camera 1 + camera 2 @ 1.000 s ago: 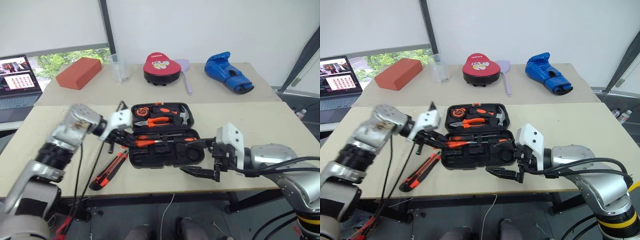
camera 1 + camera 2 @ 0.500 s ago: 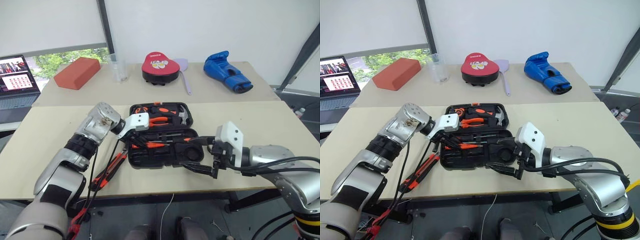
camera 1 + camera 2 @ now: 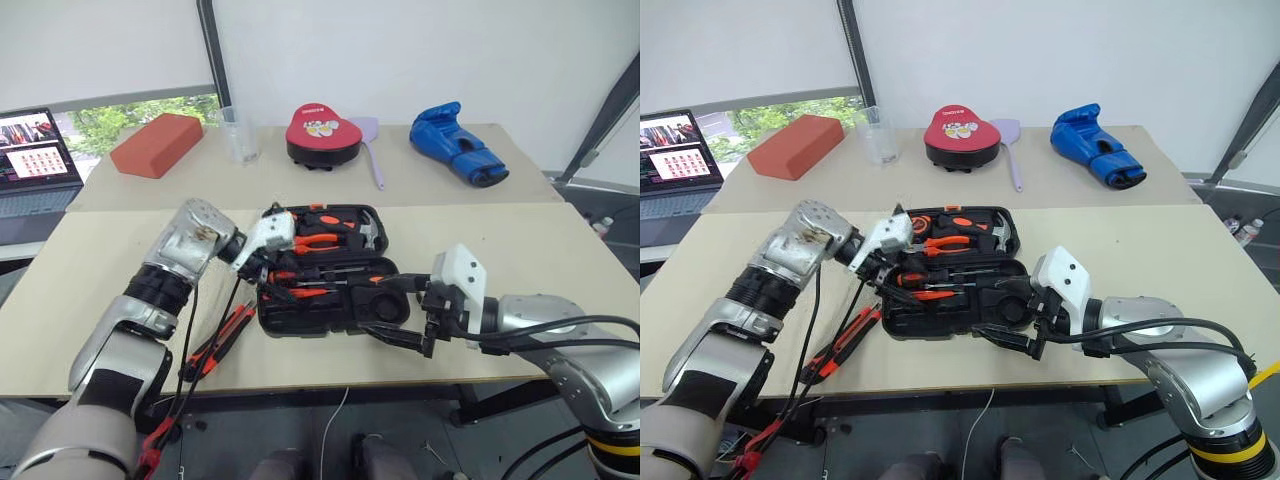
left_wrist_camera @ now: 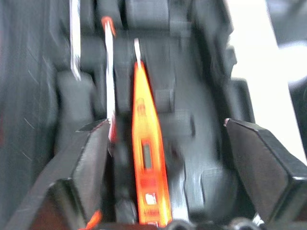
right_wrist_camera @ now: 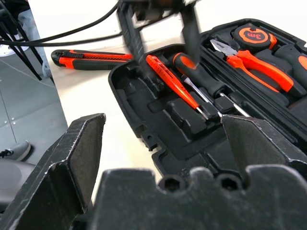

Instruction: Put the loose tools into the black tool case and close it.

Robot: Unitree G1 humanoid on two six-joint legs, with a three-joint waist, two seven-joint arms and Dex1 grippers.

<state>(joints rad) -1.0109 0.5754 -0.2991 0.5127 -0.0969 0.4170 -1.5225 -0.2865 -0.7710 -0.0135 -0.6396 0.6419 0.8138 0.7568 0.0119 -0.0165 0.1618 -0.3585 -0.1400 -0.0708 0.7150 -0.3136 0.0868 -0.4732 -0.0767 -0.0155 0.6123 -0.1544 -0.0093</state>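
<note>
I see the case [image 3: 330, 270] lying open on the counter [image 3: 90, 290], lid half away from me, tray half toward me. My left pincer [image 4: 163, 158] hovers over the tray's left end with its fingers [image 4: 79, 163] spread; the orange tester [image 4: 146, 158] lies loose in a recess between them, touching neither. Beside it in the tray sits a black-and-orange screwdriver [image 5: 196, 76]; a second shaft shows next to it, though the blur keeps me from being sure which tool it belongs to. The knife [image 3: 220, 340] is out on the counter, just left of the case. The lid half holds pliers [image 3: 315, 241], a hammer [image 3: 368, 232] and a round tape [image 5: 249, 34]. My right pincer [image 3: 395, 312] hangs at the tray's near right corner, fingers [image 5: 72, 153] spread wide, holding nothing.
</note>
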